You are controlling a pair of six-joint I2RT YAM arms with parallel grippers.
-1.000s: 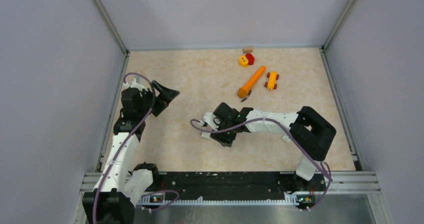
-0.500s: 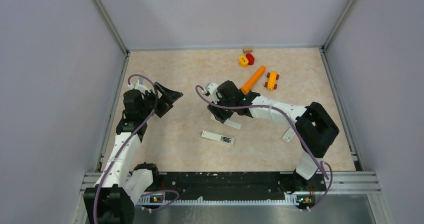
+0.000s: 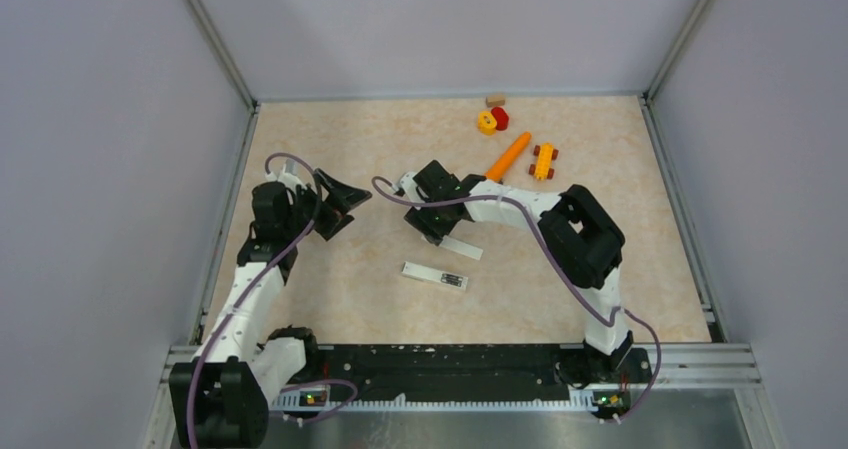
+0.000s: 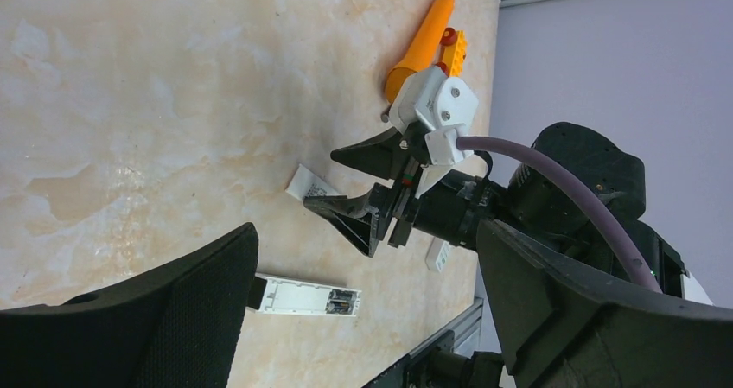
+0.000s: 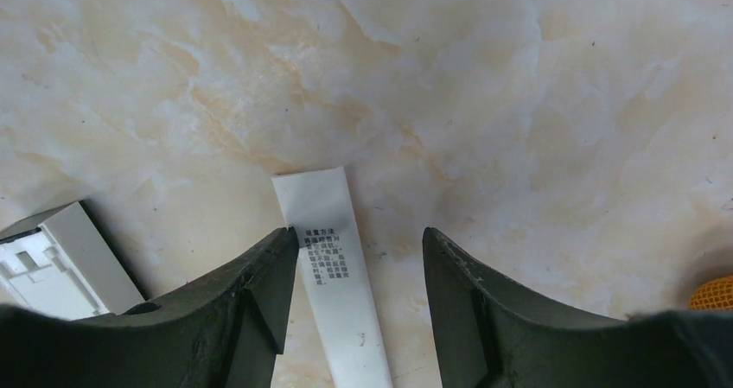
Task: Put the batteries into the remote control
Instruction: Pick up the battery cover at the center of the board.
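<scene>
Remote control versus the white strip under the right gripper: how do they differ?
The remote control is boxy with a dark section at one end; the white strip is flat, with small print. The remote lies clear of both arms; the strip lies beneath the open right gripper. Both are white, slim, on the table.

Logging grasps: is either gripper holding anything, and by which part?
Nothing is held. The left gripper is open and empty; the right gripper is open over a white strip lying flat, not gripped.
</scene>
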